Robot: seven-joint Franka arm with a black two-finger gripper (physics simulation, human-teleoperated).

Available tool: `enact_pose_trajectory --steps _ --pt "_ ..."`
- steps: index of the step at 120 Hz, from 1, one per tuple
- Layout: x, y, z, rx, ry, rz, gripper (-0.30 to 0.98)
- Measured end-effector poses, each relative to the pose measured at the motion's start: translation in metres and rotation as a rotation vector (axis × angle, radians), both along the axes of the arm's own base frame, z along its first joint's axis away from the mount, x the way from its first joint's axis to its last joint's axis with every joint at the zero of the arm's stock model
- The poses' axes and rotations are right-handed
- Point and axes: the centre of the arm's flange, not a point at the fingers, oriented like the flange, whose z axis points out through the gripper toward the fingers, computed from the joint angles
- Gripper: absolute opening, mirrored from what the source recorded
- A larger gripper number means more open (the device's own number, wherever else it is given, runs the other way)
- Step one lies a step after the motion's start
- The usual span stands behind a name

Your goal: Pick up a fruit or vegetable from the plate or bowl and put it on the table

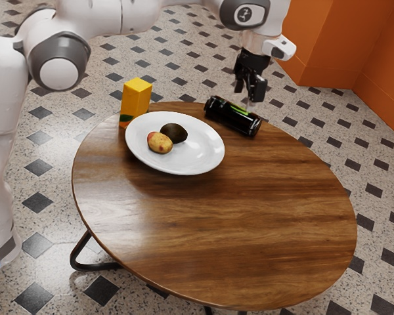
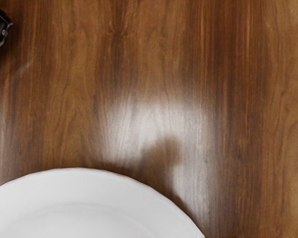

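From where I stand, the white arm [image 1: 59,62] comes in from the exterior view's left and reaches across the far side of the round wooden bench [image 1: 249,216]. Its black end effector [image 1: 249,94] hangs up in the air, pointing down, with its fingers parted and nothing held between them. In the exterior view it shows just above the dark can [image 1: 233,117], which lies on its side near the far edge, a bit of green on its label.

The potato [image 1: 160,143] and the avocado [image 1: 175,133] both sit on the white plate [image 1: 207,156], over toward the exterior view's left and the far edge. The potato is yellowish with reddish patches and lies on the nearer side; the dark avocado is right behind it, and I can't tell whether the two touch. Past the plate, at the far left, a yellow carton [image 1: 136,96] stands upright.

The wrist view looks down on bare wood grain with a bright sheen and a soft shadow, part of the plate's rim, and one end of the can.
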Motion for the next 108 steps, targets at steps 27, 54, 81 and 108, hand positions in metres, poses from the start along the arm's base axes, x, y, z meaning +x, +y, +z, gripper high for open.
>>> enact_pose_trajectory --steps 27,54,81,108 --pt "0.0 0.001 -0.002 -0.005 0.008 -0.044 0.69" --pt "-0.008 0.034 0.008 0.0 -0.005 -0.01 0.69" --pt "-0.032 0.026 0.0 -0.013 0.05 -0.02 0.69" --pt "-0.111 -0.003 -0.024 -0.035 0.155 -0.129 0.68"
